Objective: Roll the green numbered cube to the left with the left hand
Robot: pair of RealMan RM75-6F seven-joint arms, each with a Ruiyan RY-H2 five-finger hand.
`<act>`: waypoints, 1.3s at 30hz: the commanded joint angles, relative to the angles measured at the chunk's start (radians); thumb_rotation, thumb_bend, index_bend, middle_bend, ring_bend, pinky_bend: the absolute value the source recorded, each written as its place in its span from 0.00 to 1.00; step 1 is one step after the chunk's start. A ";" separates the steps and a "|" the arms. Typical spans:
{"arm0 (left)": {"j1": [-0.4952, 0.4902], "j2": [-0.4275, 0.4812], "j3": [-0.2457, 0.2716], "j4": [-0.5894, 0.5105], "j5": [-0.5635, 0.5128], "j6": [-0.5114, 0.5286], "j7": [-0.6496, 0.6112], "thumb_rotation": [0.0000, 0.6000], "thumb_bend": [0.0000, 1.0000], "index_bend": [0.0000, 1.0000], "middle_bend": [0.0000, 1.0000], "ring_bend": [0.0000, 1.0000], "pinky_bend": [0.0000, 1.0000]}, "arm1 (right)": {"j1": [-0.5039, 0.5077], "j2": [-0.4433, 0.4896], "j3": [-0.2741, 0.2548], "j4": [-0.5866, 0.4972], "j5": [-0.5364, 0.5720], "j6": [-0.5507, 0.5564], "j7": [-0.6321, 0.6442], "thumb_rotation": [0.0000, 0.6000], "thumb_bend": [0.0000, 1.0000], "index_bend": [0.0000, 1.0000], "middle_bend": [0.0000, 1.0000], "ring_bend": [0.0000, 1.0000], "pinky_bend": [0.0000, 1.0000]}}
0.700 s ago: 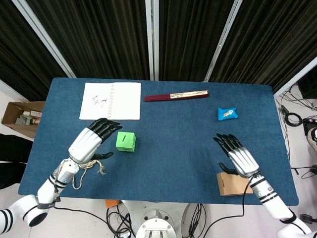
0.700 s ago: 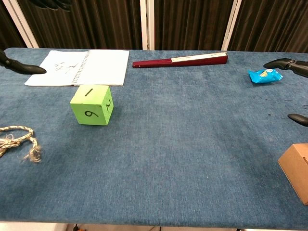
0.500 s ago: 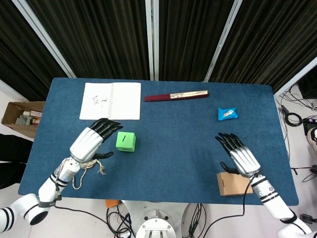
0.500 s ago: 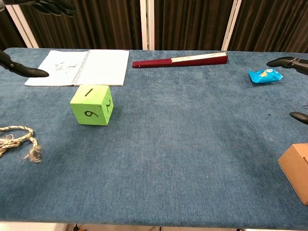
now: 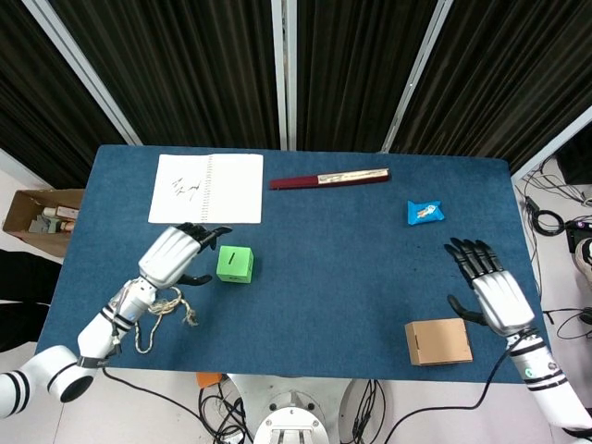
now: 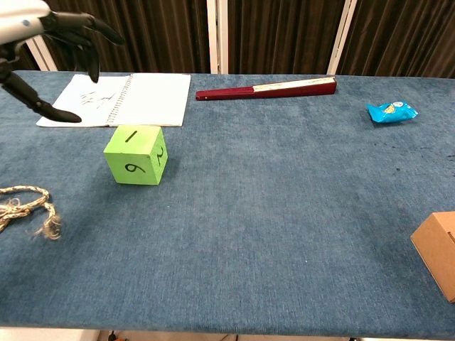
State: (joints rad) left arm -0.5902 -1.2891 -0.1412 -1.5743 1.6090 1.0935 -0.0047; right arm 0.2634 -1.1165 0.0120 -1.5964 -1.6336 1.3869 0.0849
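My blue felt-covered surface (image 5: 333, 250) spreads wide in front of the black curtains. On its far left lies an open white spiral notebook (image 5: 206, 188) with a few scribbles, and beside it, toward the middle, a long dark-red closed folding fan (image 5: 329, 178). My left robot hand (image 5: 175, 252), silver-backed with black fingers, hovers just left of the green numbered cube; its fingers are apart and hold nothing, the fingertips (image 6: 99, 28) high above the table near the cube's far-left corner without touching it. My right robot hand (image 5: 488, 289) sits at the right edge of the surface, fingers spread and empty, well apart from the cube. Next to it, at the near edge, is a small brown cardboard box (image 5: 437, 341). The green numbered cube (image 6: 136, 154) rests left of centre, showing 1 on top and 6 and 2 on the near faces. A frayed tan rope (image 6: 30, 206) lies near it, and a small blue snack packet (image 5: 425, 213) lies far right
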 commanded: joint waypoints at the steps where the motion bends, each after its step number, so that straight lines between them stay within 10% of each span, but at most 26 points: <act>1: -0.088 0.049 -0.021 -0.056 -0.078 -0.158 0.066 1.00 0.23 0.20 0.70 0.69 0.82 | -0.047 0.053 0.010 -0.044 0.014 0.069 -0.026 1.00 0.31 0.00 0.05 0.00 0.00; 6: -0.202 0.096 -0.041 -0.151 -0.214 -0.372 0.186 1.00 0.44 0.20 0.83 0.88 0.99 | -0.066 0.067 0.007 -0.049 0.012 0.088 -0.018 1.00 0.31 0.00 0.05 0.00 0.00; 14: -0.397 0.119 -0.030 -0.207 -0.559 -0.569 0.393 1.00 0.65 0.20 0.91 0.96 1.00 | -0.062 0.057 0.005 -0.026 0.007 0.070 0.011 1.00 0.31 0.00 0.06 0.00 0.00; 29: -0.783 0.042 0.234 -0.217 -1.166 -0.481 0.693 1.00 0.68 0.19 0.94 1.00 1.00 | -0.068 0.036 0.006 0.013 0.004 0.070 0.054 1.00 0.33 0.00 0.07 0.00 0.00; 39: -0.910 0.008 0.328 -0.197 -1.357 -0.436 0.728 1.00 0.67 0.19 0.94 0.99 1.00 | -0.070 0.031 0.005 0.027 -0.001 0.071 0.073 1.00 0.34 0.00 0.07 0.00 0.00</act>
State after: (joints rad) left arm -1.4790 -1.2697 0.1659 -1.7811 0.2764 0.6441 0.7108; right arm 0.1930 -1.0859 0.0171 -1.5691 -1.6350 1.4580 0.1583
